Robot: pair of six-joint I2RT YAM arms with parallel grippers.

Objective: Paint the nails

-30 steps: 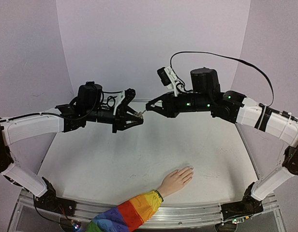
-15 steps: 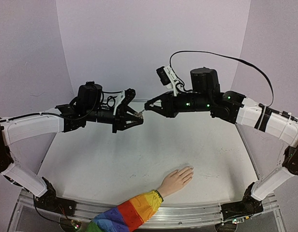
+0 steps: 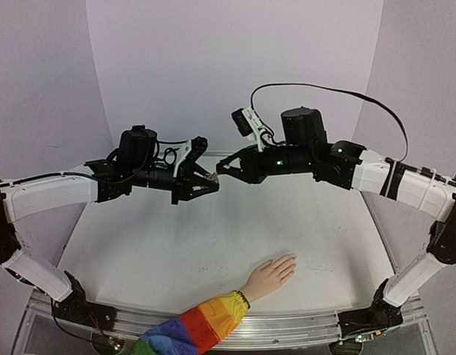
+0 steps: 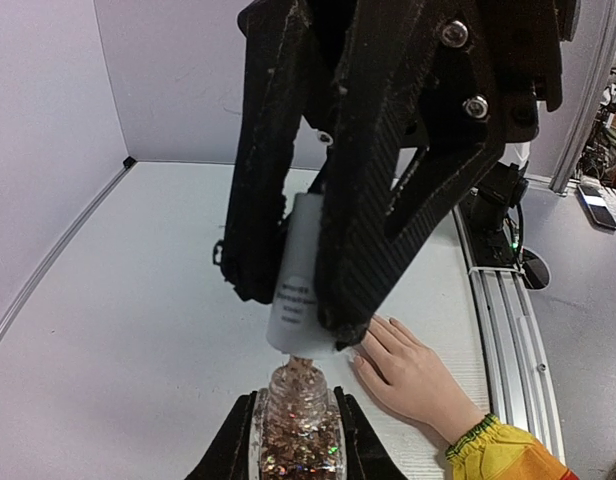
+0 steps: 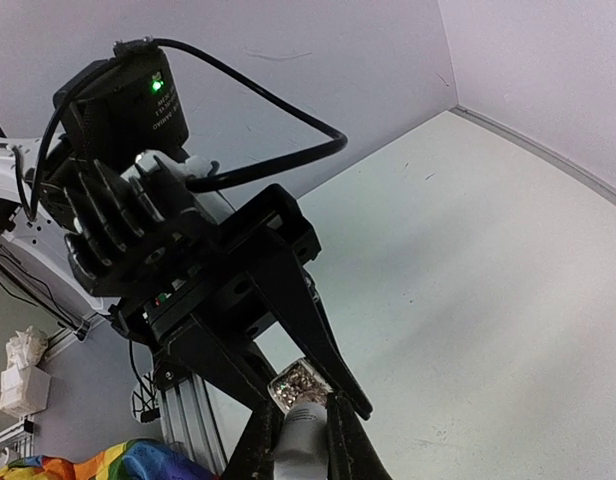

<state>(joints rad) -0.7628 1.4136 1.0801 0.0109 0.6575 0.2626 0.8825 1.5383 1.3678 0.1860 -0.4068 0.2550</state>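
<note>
A small flesh-coloured hand (image 3: 271, 275) with a rainbow-striped sleeve (image 3: 202, 325) lies flat near the table's front edge. Its pale nails (image 3: 290, 259) point right and back, and they also show in the left wrist view (image 4: 357, 358). My left gripper (image 3: 212, 178) is shut on a glitter polish bottle (image 4: 296, 440) held high over the table. My right gripper (image 3: 222, 169) is shut on the white cap (image 5: 304, 438). The cap (image 4: 299, 285) sits at the bottle's mouth, with the threaded neck showing. The brush is hidden.
The white table (image 3: 176, 237) is walled by pale panels at the back and sides. A metal rail (image 3: 302, 325) runs along the front edge. Both arms meet in the air above the table's far middle.
My right arm has moved a little left, bringing the cap closer against the bottle. The left arm and the hand have not moved.
</note>
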